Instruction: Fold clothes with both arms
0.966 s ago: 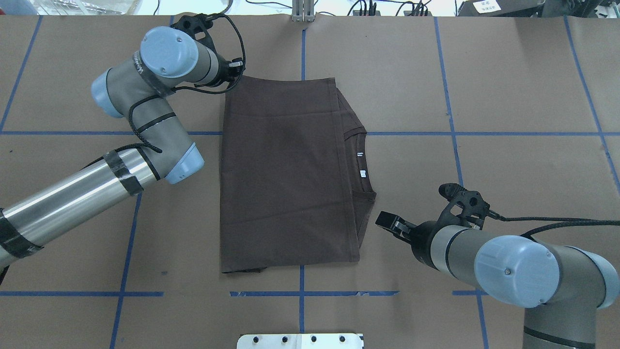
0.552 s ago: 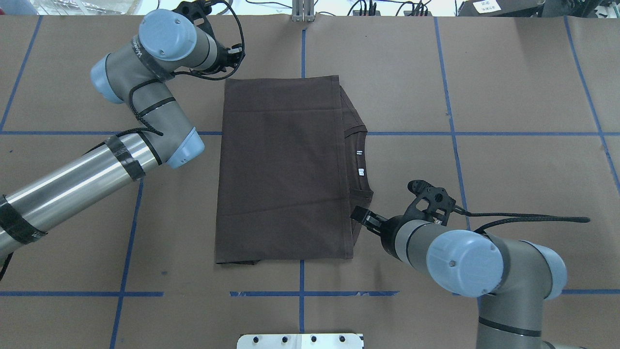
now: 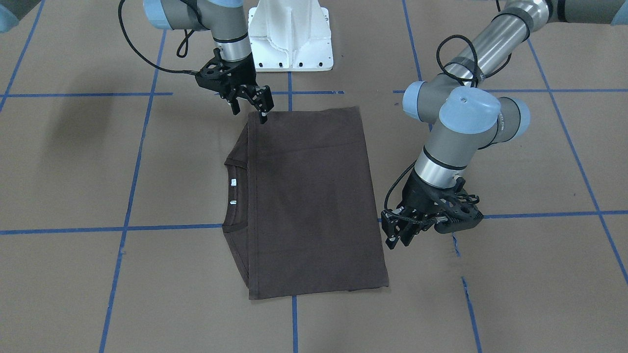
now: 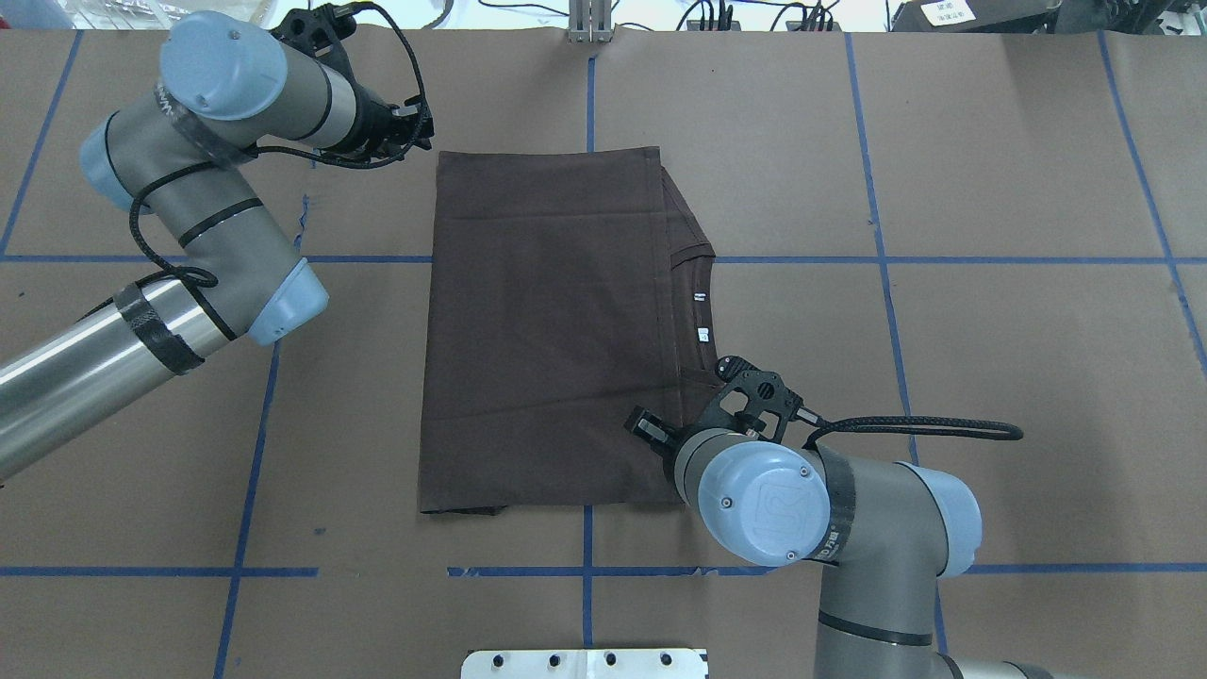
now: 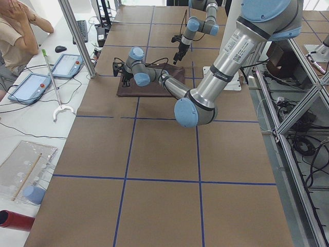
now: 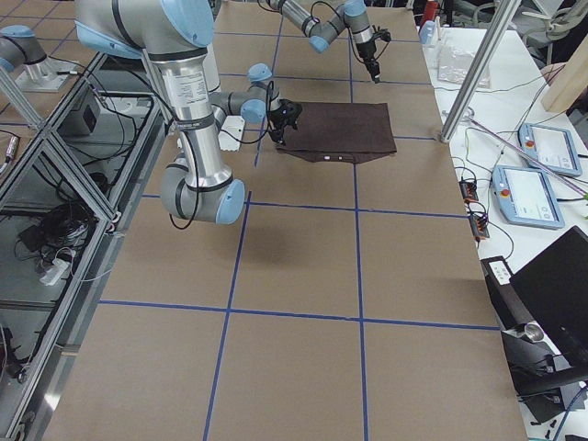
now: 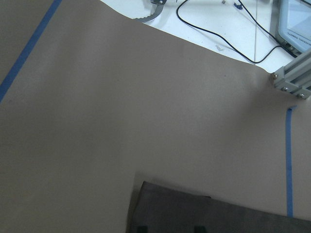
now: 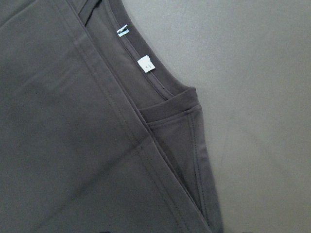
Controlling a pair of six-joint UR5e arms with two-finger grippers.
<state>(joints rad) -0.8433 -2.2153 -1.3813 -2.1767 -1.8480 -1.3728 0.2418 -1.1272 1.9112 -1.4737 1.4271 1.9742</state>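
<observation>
The dark brown T-shirt [image 4: 552,330] lies folded into a flat rectangle mid-table, its ribbed collar and white labels [image 4: 702,332] showing along the right edge. My right gripper [image 4: 647,426] hovers open over the shirt's near-right part; in the front view one fingertip [image 3: 264,116] sits at that corner. The right wrist view shows the collar [image 8: 170,104] and labels but no fingers. My left gripper [image 4: 421,127] stands open just off the shirt's far-left corner [image 7: 146,191] and holds nothing. It also appears in the front view [image 3: 396,234].
Brown paper with blue tape lines [image 4: 585,571] covers the table. The white bolted pedestal [image 3: 289,39] stands at the robot's edge. A person [image 5: 15,31], tablets and cables sit beyond the far side, with an aluminium post [image 5: 77,38] at that edge.
My right arm swung left, bringing its gripper from beside the shirt to over its near-right part. My left gripper drew back leftward off the far-left corner. The shirt's near edge shifted slightly.
</observation>
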